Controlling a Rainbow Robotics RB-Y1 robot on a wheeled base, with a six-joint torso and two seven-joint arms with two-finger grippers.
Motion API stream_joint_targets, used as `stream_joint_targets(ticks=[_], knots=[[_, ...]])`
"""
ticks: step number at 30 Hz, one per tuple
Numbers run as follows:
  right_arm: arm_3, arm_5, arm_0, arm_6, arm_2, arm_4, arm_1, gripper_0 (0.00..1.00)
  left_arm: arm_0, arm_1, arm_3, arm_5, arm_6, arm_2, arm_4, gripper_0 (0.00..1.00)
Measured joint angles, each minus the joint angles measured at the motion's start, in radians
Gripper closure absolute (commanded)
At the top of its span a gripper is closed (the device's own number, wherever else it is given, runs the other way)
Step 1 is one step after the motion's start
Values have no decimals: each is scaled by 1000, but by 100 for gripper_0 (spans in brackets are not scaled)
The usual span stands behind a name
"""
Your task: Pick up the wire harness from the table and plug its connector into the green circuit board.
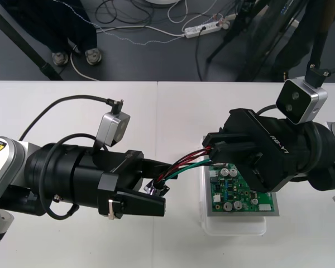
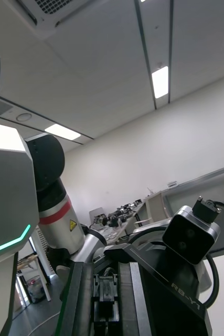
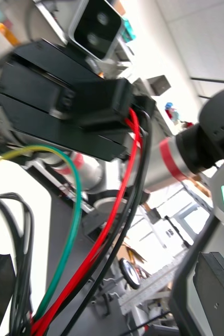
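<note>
The wire harness (image 1: 184,164) hangs in the air between my two grippers, its red, black and green wires spanning left of the green circuit board (image 1: 237,192). My right gripper (image 1: 215,148) is shut on the plug end, above the board's far-left corner. In the left wrist view the wires (image 3: 104,231) climb to the right gripper (image 3: 130,107), which is clamped on their end. The metal socket (image 1: 153,190) sits between the spread fingers of my left gripper (image 1: 156,187), which is open. The plug itself shows between the right gripper's fingers.
The board rests on a white base (image 1: 234,226) right of the table's middle. Both arms are held well above the table, the left arm's body (image 1: 72,178) filling the near left. A wrist camera (image 1: 301,100) stands above the right gripper.
</note>
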Motion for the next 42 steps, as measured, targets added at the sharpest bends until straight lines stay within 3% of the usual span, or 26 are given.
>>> stream_joint_targets(ticks=[12,27,42], knots=[[-57,112,57,0,-35,116,-1,100,-21,84,-1,131,-2,0,0,0],[-154,288,100,1,-38,231,0,100,-148,218,-1,215,-25,0,7,0],[-223,373,124,38,-39,279,17,100,-297,287,25,215,-40,0,108,0]])
